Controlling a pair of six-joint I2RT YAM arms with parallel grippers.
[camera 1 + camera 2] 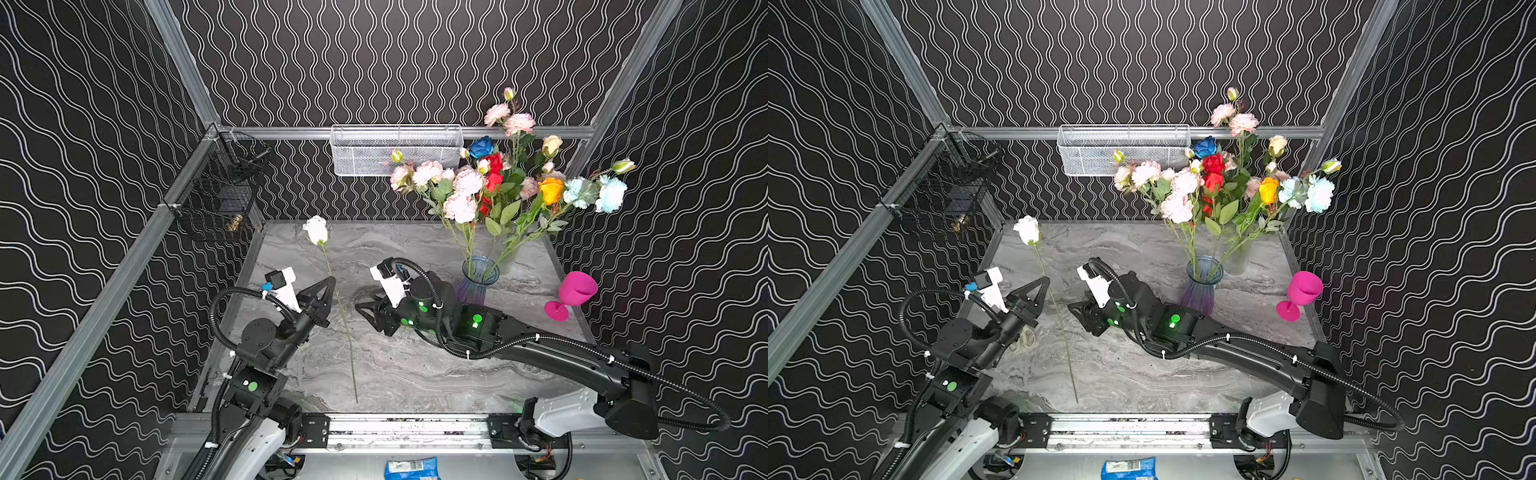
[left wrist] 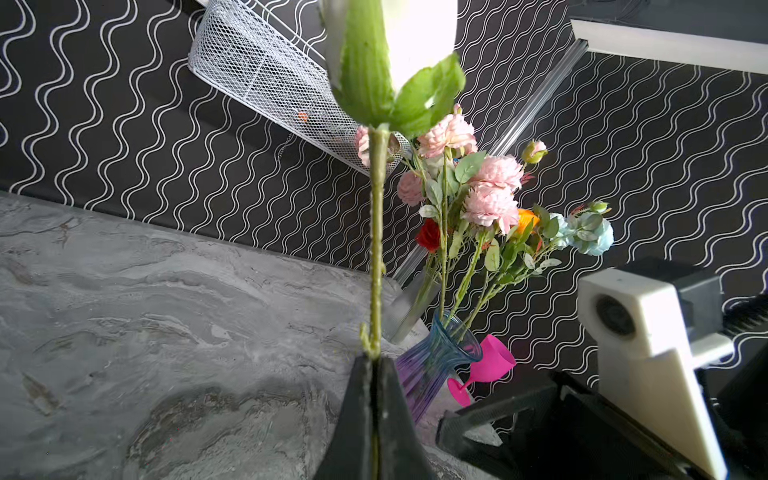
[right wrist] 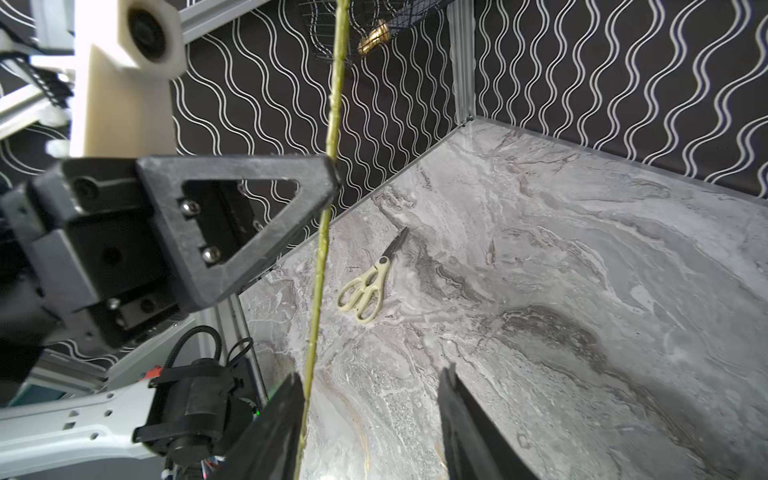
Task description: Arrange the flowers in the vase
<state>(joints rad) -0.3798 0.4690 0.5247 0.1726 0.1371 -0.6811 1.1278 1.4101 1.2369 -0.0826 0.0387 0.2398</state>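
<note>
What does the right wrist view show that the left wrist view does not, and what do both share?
Only the right wrist view: scissors lying on the table, and a black wire basket. Only the left wrist view: the vase of flowers, a pink goblet, a white mesh basket. Both: the left gripper shut on the white flower's stem.

1. Standing here, I can read no word, brand, number or sign anywhere in the scene.
2. The blue packet (image 1: 411, 468), at six o'clock on the near edge, carries a white printed patch. In both top views its print is too small and blurred to read.
</note>
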